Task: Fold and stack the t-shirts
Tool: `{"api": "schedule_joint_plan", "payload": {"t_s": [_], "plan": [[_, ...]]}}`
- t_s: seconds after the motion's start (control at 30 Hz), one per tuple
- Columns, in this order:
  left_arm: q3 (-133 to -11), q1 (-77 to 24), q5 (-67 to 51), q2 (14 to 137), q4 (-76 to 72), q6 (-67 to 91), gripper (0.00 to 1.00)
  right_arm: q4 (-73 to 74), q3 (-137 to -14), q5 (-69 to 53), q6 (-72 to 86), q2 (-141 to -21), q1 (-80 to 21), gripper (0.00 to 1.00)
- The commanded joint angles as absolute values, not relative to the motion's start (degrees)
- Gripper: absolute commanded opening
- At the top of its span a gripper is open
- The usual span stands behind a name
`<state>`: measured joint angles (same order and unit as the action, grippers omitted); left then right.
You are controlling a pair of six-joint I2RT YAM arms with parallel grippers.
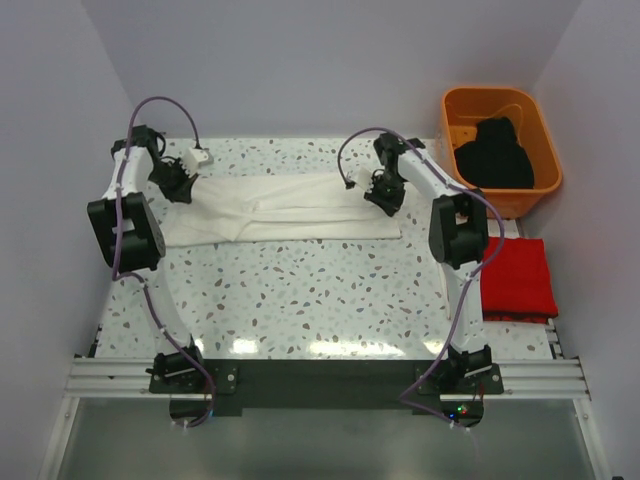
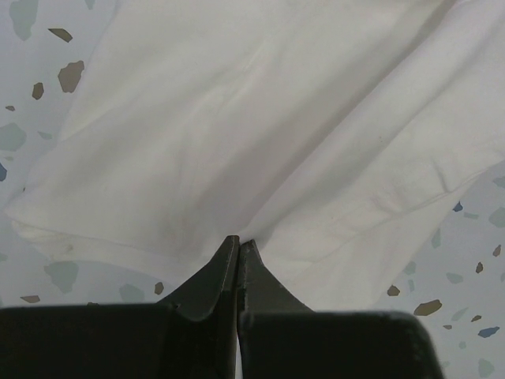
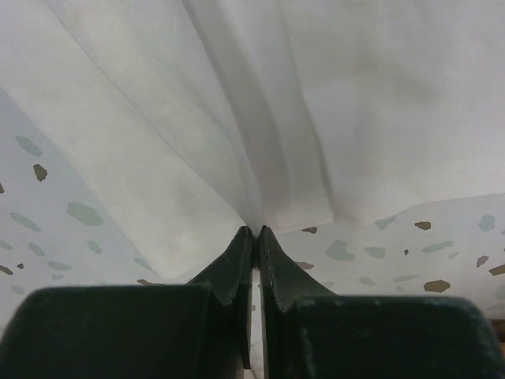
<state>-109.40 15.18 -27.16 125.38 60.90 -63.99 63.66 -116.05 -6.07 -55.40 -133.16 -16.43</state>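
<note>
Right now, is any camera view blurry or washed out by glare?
Top view: sharp, pale glare patches on the speckled terrazzo table near its front edge. Left wrist view: the plain white cotton t-shirt is bright and low-contrast. Right wrist view: soft grey shadows in its folds, the dark right tool slightly soft.

Speckled terrazzo-pattern table (image 1: 300, 290), white with grey and brown flecks, enclosed by pale lilac walls (image 1: 330, 60) on three sides. Orange plastic tub (image 1: 525, 203), rectangular with rounded corners, at the table's far right corner; whether it overhangs the right edge is unclear. Aluminium rail (image 1: 110, 377) along the near edge.
</note>
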Motion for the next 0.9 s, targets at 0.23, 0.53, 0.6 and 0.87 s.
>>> {"api": "schedule_joint_plan", "payload": {"t_s": [0.23,0.53,0.6,0.87], "plan": [[-114.0,19.9,-28.1,125.9,53.0,-44.5,0.38,61.1,-122.8,-0.7,-43.1,-131.1,-14.3,0.59],[-96.0,23.6,-29.8,114.4,50.9,-38.4,0.40,63.5,-112.2,-9.7,-33.1,-123.0,-13.8,0.31],[-90.4,23.6,-27.5,112.4,47.7,-37.0,0.40,62.8,-110.5,-10.8,-31.9,-123.5,-14.1,0.24],[-82.1,23.5,-21.8,114.0,42.7,-33.8,0.38,57.0,-105.9,-9.5,-30.5,-127.4,-15.6,0.23]]}}
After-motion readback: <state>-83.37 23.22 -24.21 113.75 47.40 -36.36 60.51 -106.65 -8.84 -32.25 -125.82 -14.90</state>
